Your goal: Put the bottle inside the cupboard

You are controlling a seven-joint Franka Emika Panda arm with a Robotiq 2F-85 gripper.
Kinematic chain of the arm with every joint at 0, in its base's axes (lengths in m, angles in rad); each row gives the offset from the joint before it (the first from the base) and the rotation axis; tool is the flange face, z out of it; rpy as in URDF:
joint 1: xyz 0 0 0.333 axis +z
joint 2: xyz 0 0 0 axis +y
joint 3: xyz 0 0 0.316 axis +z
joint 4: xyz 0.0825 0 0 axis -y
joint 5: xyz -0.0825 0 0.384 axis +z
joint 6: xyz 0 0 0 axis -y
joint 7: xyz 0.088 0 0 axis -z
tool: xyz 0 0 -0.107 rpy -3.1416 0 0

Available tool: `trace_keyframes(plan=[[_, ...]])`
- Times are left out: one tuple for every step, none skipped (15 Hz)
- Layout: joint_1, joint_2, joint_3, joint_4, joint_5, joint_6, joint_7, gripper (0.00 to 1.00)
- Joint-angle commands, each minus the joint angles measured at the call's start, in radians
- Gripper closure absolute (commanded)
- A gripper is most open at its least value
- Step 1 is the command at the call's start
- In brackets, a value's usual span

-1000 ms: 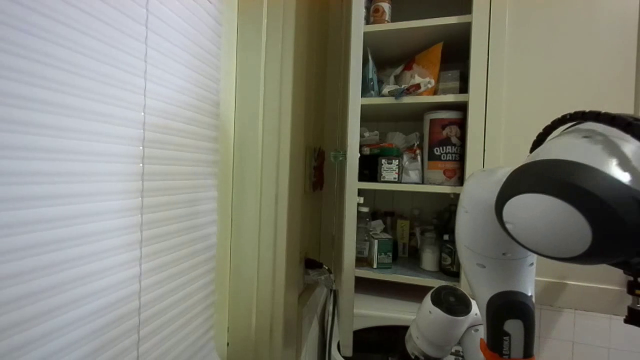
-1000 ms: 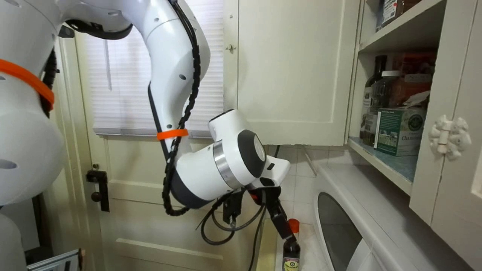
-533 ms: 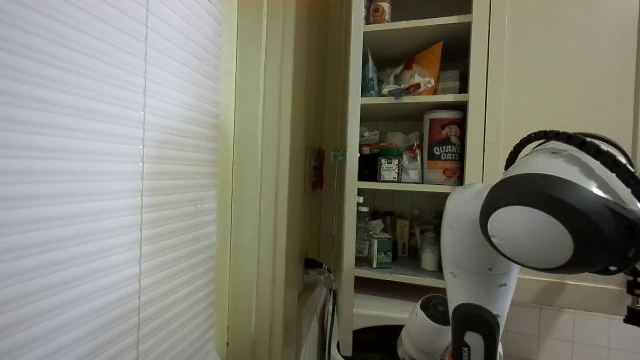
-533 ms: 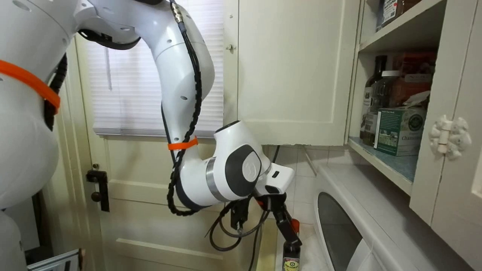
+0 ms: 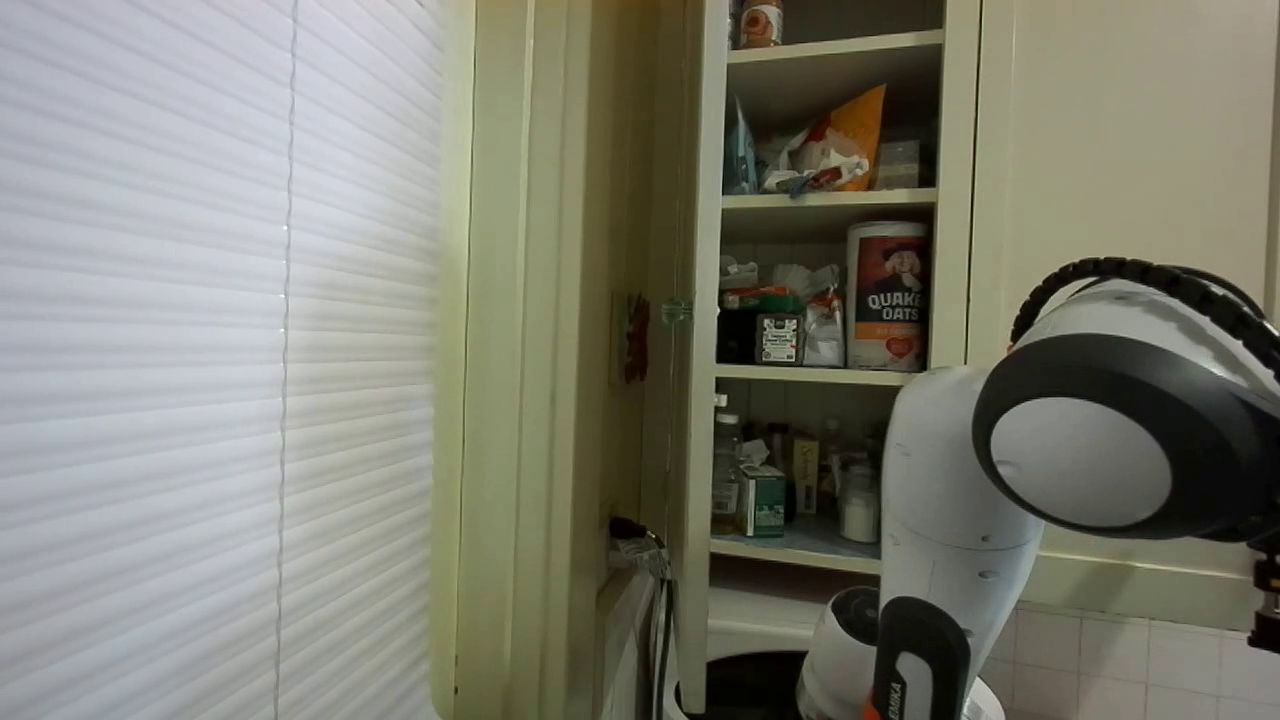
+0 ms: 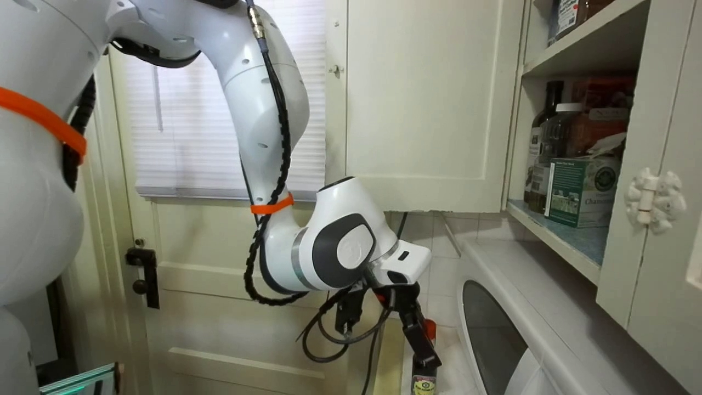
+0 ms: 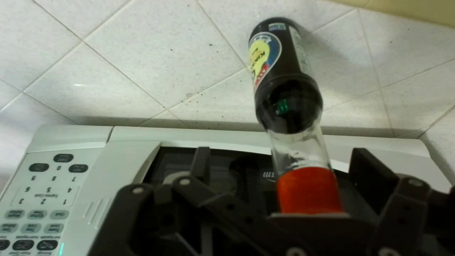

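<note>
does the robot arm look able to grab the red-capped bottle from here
Probably yes: the gripper is open, its jaws flank the bottle in the wrist view, and nothing visible blocks them, though depth is hard to judge.

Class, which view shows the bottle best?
The wrist view: the bottle shows nearly whole, red cap included. In an exterior view, the gripper hides part and the frame crops it; elsewhere it's unseen.

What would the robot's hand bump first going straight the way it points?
Probably the bottle, whose red cap shows between the open fingers of the hand in the wrist view; depth is hard to judge.
</note>
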Motion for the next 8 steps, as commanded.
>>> trace_keyframes(plan=[[0.033,0.066,-0.006,-0.025,0.107,-0.083,-0.091,0.00],[0.042,0.077,-0.009,-0.027,0.129,-0.095,-0.109,0.00],[0.054,0.084,-0.014,-0.028,0.152,-0.105,-0.125,0.00],[0.065,0.091,-0.020,-0.030,0.172,-0.111,-0.141,0.00],[0.078,0.097,-0.027,-0.031,0.193,-0.118,-0.156,0.00],[0.092,0.102,-0.036,-0.033,0.213,-0.123,-0.170,0.00],[0.104,0.103,-0.044,-0.033,0.231,-0.127,-0.181,0.00],[0.117,0.103,-0.052,-0.034,0.248,-0.125,-0.190,0.25]])
